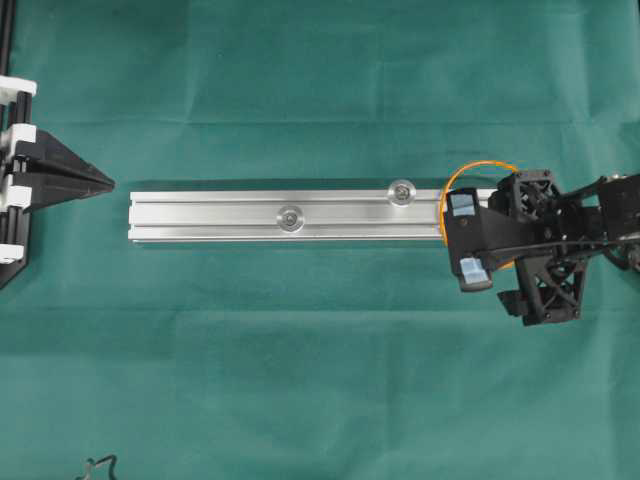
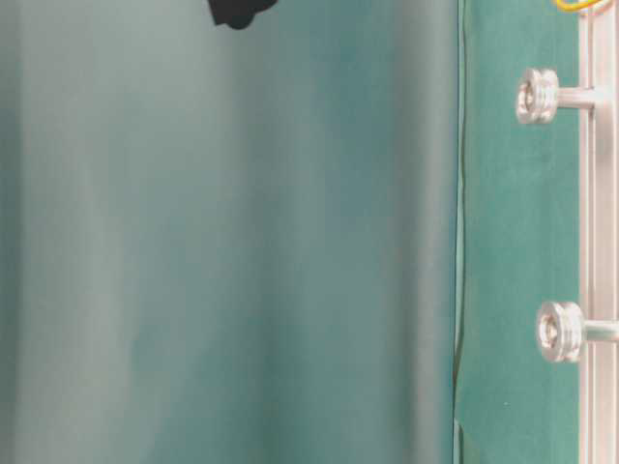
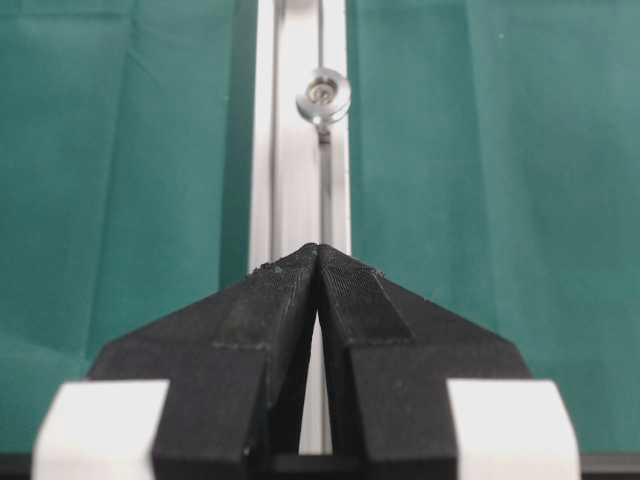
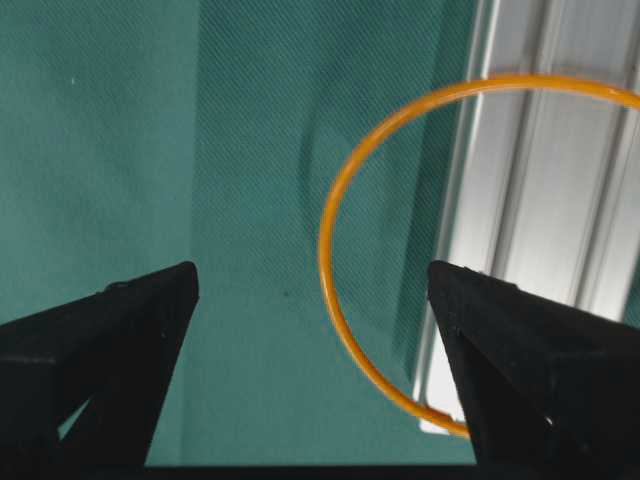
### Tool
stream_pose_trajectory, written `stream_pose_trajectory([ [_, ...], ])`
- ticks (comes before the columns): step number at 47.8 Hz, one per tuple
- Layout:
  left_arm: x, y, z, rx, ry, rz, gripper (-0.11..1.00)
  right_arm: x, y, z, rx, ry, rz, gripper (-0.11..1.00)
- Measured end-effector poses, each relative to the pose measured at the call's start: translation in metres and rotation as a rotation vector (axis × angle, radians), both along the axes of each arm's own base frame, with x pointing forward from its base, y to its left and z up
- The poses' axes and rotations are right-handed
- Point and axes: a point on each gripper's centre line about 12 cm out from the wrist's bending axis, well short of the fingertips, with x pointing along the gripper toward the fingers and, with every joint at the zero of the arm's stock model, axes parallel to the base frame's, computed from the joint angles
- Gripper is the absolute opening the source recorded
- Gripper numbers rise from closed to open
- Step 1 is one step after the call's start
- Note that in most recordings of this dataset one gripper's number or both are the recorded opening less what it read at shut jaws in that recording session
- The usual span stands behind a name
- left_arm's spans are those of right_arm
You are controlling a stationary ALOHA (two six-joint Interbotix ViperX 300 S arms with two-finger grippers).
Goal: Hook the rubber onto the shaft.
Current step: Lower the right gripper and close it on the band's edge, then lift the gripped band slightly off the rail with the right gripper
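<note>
The right hand [image 1: 470, 238] stands with its jaws spread wide and holding nothing, poised over the right end of the aluminium rail [image 1: 220, 215]; the left hand [image 1: 95, 182] sits pressed closed and empty, well apart from the work. The rubber [image 4: 345, 300] lies as an open loop draped across that rail end, partly on the green counter [image 1: 300, 350]. Judged thin, light, soft and stretchy, it should be pinched on the strand overhanging the cloth, then stretched toward the nearer shaft [image 1: 402, 192].

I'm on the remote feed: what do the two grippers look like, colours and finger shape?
Both are matte black plastic. The left gripper has wedge-shaped, finely ribbed fingers with white blocks at their bases. The right gripper has a black lattice frame, thin black cables and pale patches on its housing.
</note>
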Motion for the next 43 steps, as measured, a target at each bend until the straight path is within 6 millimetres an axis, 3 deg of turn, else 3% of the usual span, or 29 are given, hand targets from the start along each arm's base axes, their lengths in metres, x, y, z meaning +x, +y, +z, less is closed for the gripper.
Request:
stream_pose_trajectory([
  [24, 0.000, 0.000, 0.000, -0.001, 0.000, 0.001, 0.00, -0.001, 0.009, -0.035, -0.006, 0.012, 0.029, 0.99],
  [43, 0.000, 0.000, 0.000, -0.001, 0.000, 0.001, 0.00, -0.002, 0.009, -0.042, -0.008, 0.016, 0.027, 0.99],
])
